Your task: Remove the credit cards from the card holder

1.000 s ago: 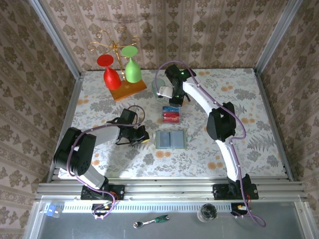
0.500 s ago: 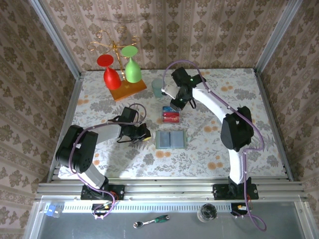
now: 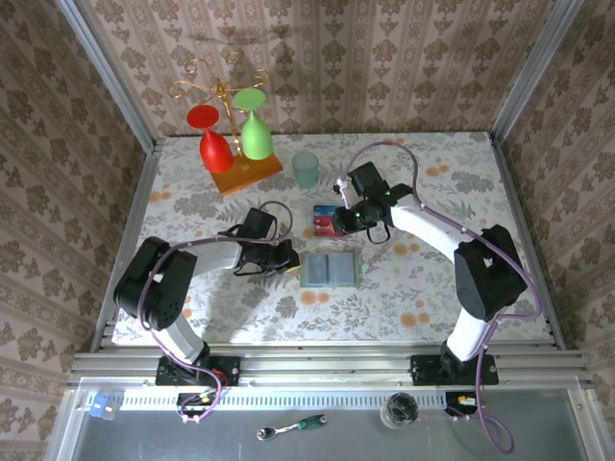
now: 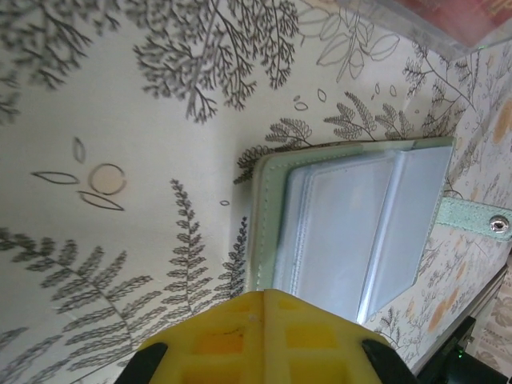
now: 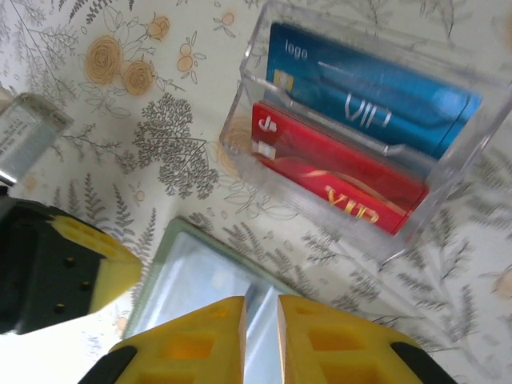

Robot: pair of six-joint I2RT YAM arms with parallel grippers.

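I am watching the card holder lying open in the middle of the worktop, its clear sleeves looking empty to me. My left fingers are clenched on nothing and sitting at its 9 o'clock edge. If they are pinning it and slip off, I am expecting the holder to skid. At its 12 o'clock my right fingers are hovering barely parted, grasping nothing. Just beyond, the red card and blue card are standing in a clear box, and a careless sweep there is risking tipping it.
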